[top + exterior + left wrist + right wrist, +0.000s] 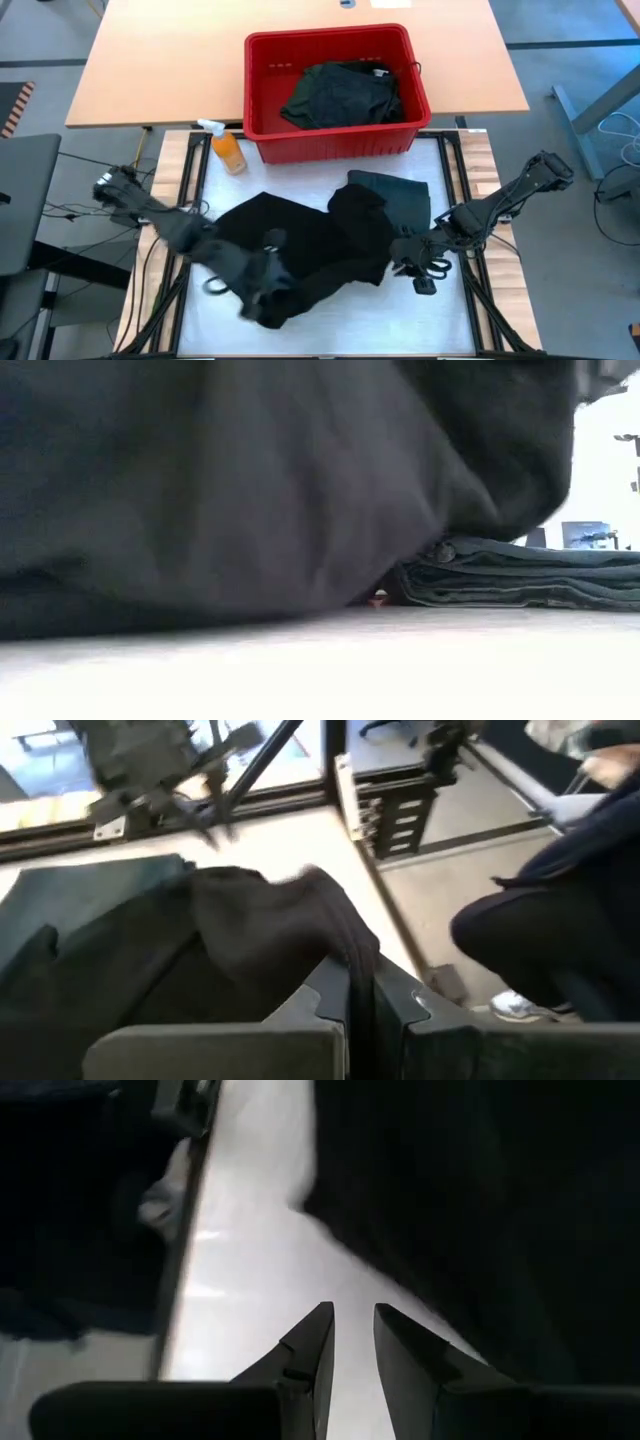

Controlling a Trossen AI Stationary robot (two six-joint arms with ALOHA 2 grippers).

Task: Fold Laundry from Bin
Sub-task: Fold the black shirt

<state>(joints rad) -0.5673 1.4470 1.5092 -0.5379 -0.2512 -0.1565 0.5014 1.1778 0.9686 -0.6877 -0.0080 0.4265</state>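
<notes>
Folding's underway: one green shirt (pixel 400 195) folded, left tool (pixel 262 272) pinching our black shirt (pixel 300 245), right tool (pixel 420 268) slightly open, more in bin (pixel 265 95).

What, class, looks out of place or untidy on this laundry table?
The black garment lies crumpled, not flat, and overlaps the folded dark green garment. The left gripper is shut on its edge. An orange spray bottle beside the red bin is the only non-laundry item. Nothing looks spilled or damaged.
</notes>
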